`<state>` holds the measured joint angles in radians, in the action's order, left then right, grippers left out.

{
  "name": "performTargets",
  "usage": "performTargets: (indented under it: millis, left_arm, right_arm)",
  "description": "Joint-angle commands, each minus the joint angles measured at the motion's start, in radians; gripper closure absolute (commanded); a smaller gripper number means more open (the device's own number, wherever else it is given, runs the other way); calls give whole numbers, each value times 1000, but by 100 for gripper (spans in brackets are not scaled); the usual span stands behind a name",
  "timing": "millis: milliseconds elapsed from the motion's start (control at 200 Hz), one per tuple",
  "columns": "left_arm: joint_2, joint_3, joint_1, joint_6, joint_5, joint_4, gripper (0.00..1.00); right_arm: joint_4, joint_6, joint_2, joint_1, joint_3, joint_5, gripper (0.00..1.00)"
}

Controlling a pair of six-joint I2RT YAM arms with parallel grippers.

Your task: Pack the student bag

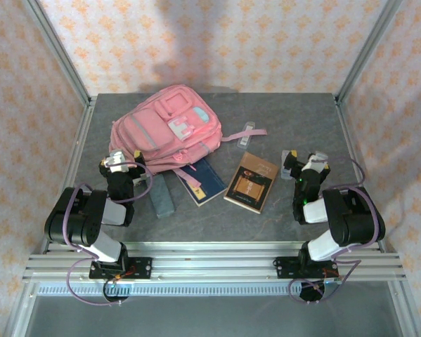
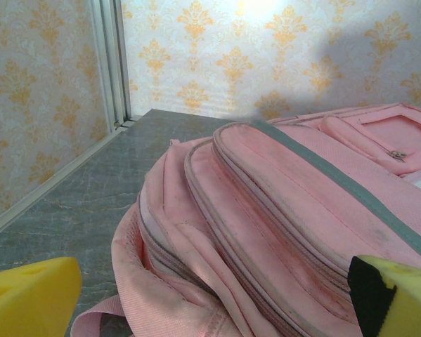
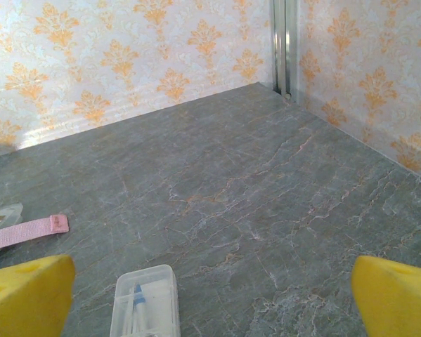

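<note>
1. Top external view, mid-table: left gripper (image 1: 124, 159) and right gripper (image 1: 305, 163) both sit low over the table (image 1: 280, 217). Jaws are spread wide and nothing is held.
2. Left wrist view: yellow fingertips (image 2: 27, 298) are apart and frame the near end of the student bag (image 2: 287, 210). I see no contact, but can't be sure.
3. Right wrist view: right gripper (image 3: 210, 302) is released. A clear box (image 3: 145, 302) lies just ahead, nearer the picture-left finger, with a pink strap (image 3: 24, 233) beyond it.
4. Mid-table, between the arms, lie a grey case (image 1: 161, 195), a blue book (image 1: 202, 181) and a brown book (image 1: 251, 181). The blue book's far end meets the bag's edge.
5. The student bag lies flat at far left of centre, front pockets up, just beyond the left gripper. My read is that nothing is packed yet.
6. Zip lines beside the grey stripe (image 2: 337, 182) look shut. One zip puller (image 2: 398, 154) shows on a front pocket, and I can't spot the main one. The likely step is opening the main compartment first.
7. To do that well, the left gripper pins or lifts the near fabric edge so the soft bag doesn't drag. The pull should run along the zip seam, not upward.
8. The right gripper should centre on the clear box before closing, since it sits off to one side.
9. Farthest is a clear case (image 1: 247, 135) by the strap, best left for last.
</note>
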<state>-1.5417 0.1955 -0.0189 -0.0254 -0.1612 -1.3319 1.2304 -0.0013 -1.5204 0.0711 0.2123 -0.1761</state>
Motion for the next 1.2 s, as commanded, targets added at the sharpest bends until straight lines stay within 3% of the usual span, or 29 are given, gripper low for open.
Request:
performTargets:
  millis: [0,125,210,250,310,355,410,471,516,551,616,736,946,1196]
  left_arm:
    - [45,25,-1,-14,-34,47,1]
    - [188,141,-25,-13,-103,360,1]
    - [276,206,-25,-98,-116,500,0]
    - [319,228,-21,-194,-101,563,1]
    - [380,261,-6,-446,-66,694,1]
    - [416,273,11,-554,14,757,0]
    - [444,258,25,-607,146,733,3]
    - [456,246,25,-655,236,734,26]
    - [453,256,24,-681,299,777,42]
    - [446,267,18,-699,332,820,48]
    - [430,278,0,-723,375,898,49]
    - [424,262,-61,-741,350,1008,50]
    - [412,180,-97,-774,350,967,51]
    - [318,209,-101,-742,350,962,55]
  right_arm:
    - [-144,4,92,-4,66,-27,0]
    - [-368,25,226,-4,167,18,0]
    - [-440,102,309,-4,216,59,0]
    - [-549,231,334,-5,275,46,0]
    - [-801,474,362,-10,389,3,0]
    - [-865,516,346,-29,445,111,2]
    - [-888,489,271,-37,509,306,24]
    - [-927,493,190,-35,588,509,41]
    - [-937,513,121,-22,635,618,48]
    - [-950,523,72,-3,667,658,49]
    - [-958,514,-5,51,720,711,49]
    - [-997,500,-138,171,832,733,46]
    - [-1046,546,-428,285,1031,776,45]
    - [-1075,593,-621,342,1186,799,45]
